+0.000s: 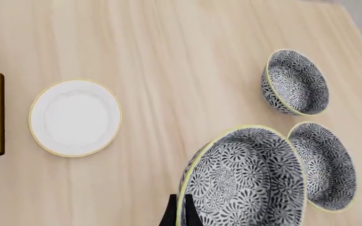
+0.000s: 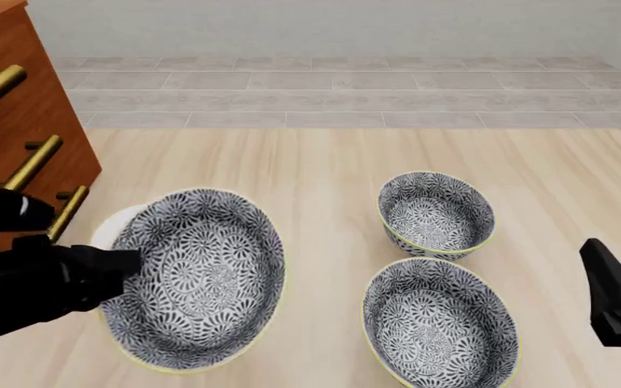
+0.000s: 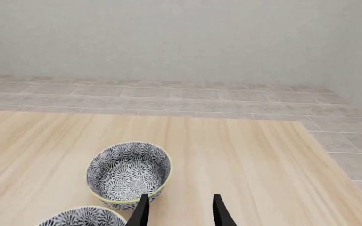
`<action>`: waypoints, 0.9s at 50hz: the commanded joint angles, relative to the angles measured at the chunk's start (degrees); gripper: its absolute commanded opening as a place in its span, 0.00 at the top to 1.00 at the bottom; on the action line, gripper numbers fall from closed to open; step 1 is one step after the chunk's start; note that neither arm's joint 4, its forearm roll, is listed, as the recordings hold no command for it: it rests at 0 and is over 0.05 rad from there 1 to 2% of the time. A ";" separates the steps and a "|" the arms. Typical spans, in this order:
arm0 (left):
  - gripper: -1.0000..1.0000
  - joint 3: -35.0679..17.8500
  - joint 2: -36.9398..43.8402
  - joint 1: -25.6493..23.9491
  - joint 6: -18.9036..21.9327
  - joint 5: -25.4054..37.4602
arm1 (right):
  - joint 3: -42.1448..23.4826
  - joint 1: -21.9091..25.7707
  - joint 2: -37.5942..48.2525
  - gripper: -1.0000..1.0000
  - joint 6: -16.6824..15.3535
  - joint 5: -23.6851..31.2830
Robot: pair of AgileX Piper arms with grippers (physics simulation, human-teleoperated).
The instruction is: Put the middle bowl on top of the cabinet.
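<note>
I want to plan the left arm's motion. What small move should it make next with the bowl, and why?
Probably raise it higher while moving toward the cabinet. The left gripper holds the leftmost bowl by its rim, tilted, above the white saucer and below the cabinet's top. The two other bowls stay on the table.

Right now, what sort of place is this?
Likely a simulated kitchen or dining corner: patterned bowls and a white saucer on a light wood table, a brass-handled wooden cabinet, tiled floor.
</note>
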 commanded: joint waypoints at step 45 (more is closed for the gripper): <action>1.00 -21.28 -0.56 7.88 7.13 10.27 | 0.00 -0.54 -0.72 0.00 0.22 0.82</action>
